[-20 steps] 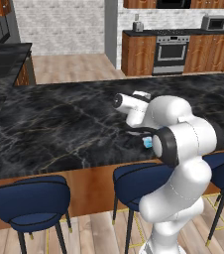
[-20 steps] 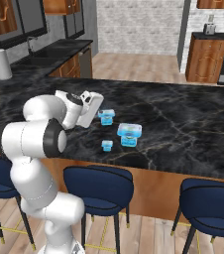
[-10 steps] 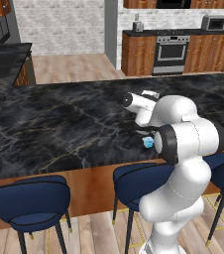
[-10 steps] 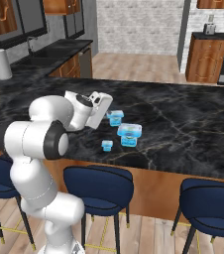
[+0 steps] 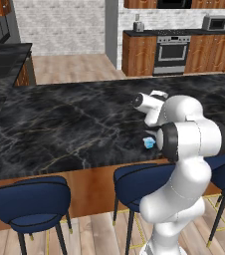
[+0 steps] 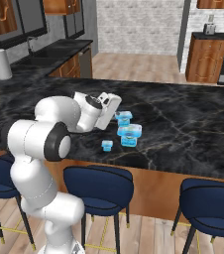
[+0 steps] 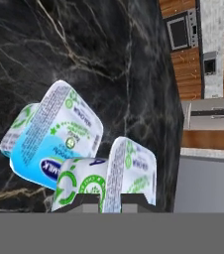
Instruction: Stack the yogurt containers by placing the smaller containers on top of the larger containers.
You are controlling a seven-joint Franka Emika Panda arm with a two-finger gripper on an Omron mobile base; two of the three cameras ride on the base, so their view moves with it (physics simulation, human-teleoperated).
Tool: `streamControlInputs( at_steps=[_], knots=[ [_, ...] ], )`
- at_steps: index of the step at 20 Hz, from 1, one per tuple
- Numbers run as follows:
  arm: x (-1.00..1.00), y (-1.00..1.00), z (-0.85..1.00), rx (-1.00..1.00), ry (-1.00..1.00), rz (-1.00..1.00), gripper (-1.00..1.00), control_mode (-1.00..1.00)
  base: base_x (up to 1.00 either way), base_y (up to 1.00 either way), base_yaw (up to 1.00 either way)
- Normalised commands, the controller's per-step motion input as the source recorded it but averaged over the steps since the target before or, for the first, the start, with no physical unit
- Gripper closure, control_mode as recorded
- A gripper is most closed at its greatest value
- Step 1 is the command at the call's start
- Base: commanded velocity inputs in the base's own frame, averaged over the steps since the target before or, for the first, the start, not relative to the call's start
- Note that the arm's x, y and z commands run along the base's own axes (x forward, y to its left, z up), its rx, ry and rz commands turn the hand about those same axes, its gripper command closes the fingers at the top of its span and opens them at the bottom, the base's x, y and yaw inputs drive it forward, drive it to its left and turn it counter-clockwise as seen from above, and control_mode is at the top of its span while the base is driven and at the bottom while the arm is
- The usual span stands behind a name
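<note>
My gripper (image 6: 117,113) is shut on the middling light-blue yogurt container (image 6: 124,117), which it holds by the side just above the dark marble counter (image 6: 183,124). In the hand view that container (image 7: 109,178) sits tilted between my fingertips (image 7: 86,200), with the gripper (image 7: 110,199) closed on it. The largest container (image 6: 130,135) stands right in front of it, nearer the counter's front edge, and shows as the bigger tub (image 7: 54,131) in the hand view. The tiny container (image 6: 107,145) (image 5: 149,143) rests alone close to the front edge.
Blue stools (image 6: 98,184) line the counter's front edge. A paper towel roll (image 6: 1,63) stands on the far left worktop. The stove (image 5: 171,50) and wooden cabinets are at the back wall. My own arm (image 5: 184,134) hides part of the counter in the left base view.
My gripper has carried the middling container to the right, from a spot left of the largest tub to just behind it. The other two tubs have not moved.
</note>
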Motion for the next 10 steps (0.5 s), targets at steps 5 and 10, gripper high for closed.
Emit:
streamControlInputs(
  at_steps=[5, 10],
  knots=[
    [0.08, -0.16, -0.01, 0.00, 0.00, 0.00, 1.00, -1.00, 0.00, 0.00, 0.00],
    [0.08, -0.02, -0.10, 0.00, 0.00, 0.00, 1.00, -1.00, 0.00, 0.00, 0.00]
  ],
)
